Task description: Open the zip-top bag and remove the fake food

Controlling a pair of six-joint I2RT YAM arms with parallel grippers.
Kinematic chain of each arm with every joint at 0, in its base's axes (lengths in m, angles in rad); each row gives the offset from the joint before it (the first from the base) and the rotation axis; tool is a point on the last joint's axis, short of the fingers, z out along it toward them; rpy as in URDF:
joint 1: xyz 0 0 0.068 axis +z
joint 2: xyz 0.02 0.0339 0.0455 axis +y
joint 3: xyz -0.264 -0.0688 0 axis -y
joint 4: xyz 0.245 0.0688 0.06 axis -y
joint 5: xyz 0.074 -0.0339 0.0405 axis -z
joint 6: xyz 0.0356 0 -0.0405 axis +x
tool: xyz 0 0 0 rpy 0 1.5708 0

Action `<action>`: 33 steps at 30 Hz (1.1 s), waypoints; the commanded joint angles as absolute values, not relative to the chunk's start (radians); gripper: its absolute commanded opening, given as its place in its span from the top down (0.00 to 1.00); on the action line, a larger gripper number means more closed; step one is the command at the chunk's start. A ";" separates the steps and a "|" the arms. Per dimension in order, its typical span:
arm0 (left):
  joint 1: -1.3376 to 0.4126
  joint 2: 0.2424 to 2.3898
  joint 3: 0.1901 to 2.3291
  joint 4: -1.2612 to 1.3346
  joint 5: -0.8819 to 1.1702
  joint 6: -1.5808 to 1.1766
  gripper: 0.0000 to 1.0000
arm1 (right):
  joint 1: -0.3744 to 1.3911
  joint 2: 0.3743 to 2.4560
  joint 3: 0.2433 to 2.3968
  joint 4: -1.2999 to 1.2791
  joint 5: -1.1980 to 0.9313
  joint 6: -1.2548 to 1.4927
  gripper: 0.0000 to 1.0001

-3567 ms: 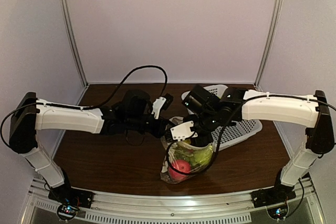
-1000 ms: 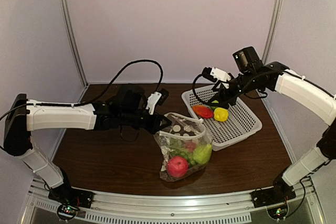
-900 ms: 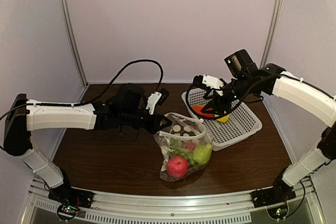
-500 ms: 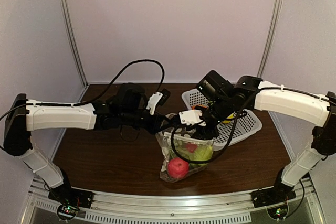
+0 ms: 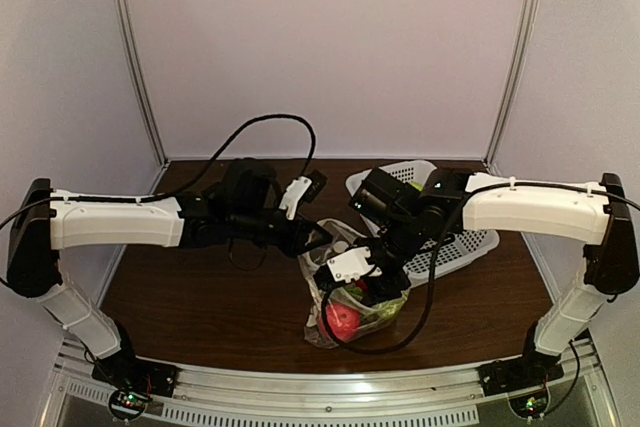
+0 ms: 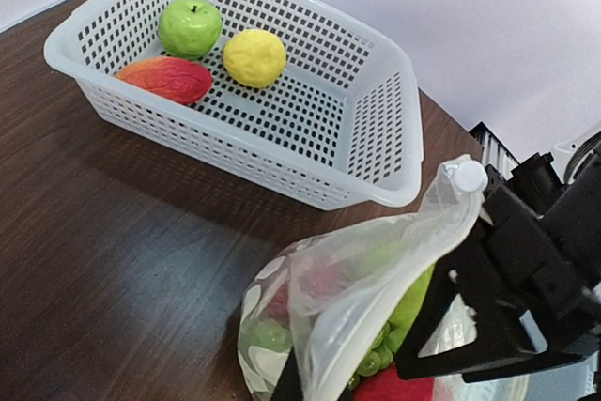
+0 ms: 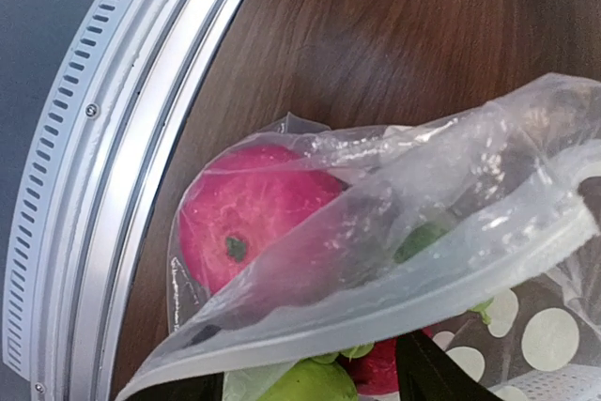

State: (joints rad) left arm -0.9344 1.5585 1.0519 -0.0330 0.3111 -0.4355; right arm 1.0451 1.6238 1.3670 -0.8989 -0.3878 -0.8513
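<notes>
Right hand (image 5: pixel 348 282), grip unclear, hung in the zip-top bag (image 6: pixel 357 279) mouth, fake food (image 7: pixel 249 223) directly below; left hand (image 5: pixel 315 237) pinched the rim.

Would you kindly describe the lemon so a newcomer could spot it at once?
Find the white perforated basket on the table. Three fruits lie at one end; the lemon is the only yellow one, beside the green apple and the orange-red piece.

High camera at the near edge looks down on the worktop (image 5: pixel 200 312). Left wrist camera looks low across the bag (image 6: pixel 349 269) toward the basket (image 6: pixel 235 149). Right wrist camera looks down on the same bag, very close
</notes>
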 commanded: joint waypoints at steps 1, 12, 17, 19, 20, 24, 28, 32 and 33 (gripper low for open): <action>-0.946 1.568 1.052 -0.014 0.347 -0.429 1.00 | 1.056 1.674 1.337 -0.887 -0.371 -0.867 0.36; -0.956 1.560 1.075 -0.050 0.436 -0.416 1.00 | 1.053 1.708 1.433 -0.994 -0.452 -0.940 0.41; -0.970 1.530 1.098 -0.053 0.483 -0.387 1.00 | 1.051 1.661 1.485 -1.032 -0.540 -0.940 0.41; -0.973 1.515 1.112 -0.060 0.495 -0.371 1.00 | 1.051 1.654 1.488 -1.029 -0.515 -0.933 0.42; -0.976 1.506 1.119 -0.063 0.501 -0.362 1.00 | 1.051 1.652 1.487 -1.022 -0.505 -0.927 0.43; -0.988 1.487 1.156 -0.092 0.552 -0.334 1.00 | 1.054 1.640 1.457 -0.966 -0.409 -0.908 0.49; -1.005 1.490 1.187 -0.122 0.575 -0.314 1.00 | 1.064 1.638 1.444 -0.925 -0.355 -0.907 0.52; -1.005 1.510 1.166 -0.136 0.486 -0.328 1.00 | 1.096 1.650 1.404 -0.857 -0.333 -0.906 0.53; -1.005 1.520 1.160 -0.141 0.471 -0.334 1.00 | 1.107 1.656 1.392 -0.834 -0.317 -0.905 0.53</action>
State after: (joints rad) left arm -0.9943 1.5219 1.1469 -0.1539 0.5064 -0.3420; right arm 1.0718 1.6566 1.4349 -0.9276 -0.3912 -0.9127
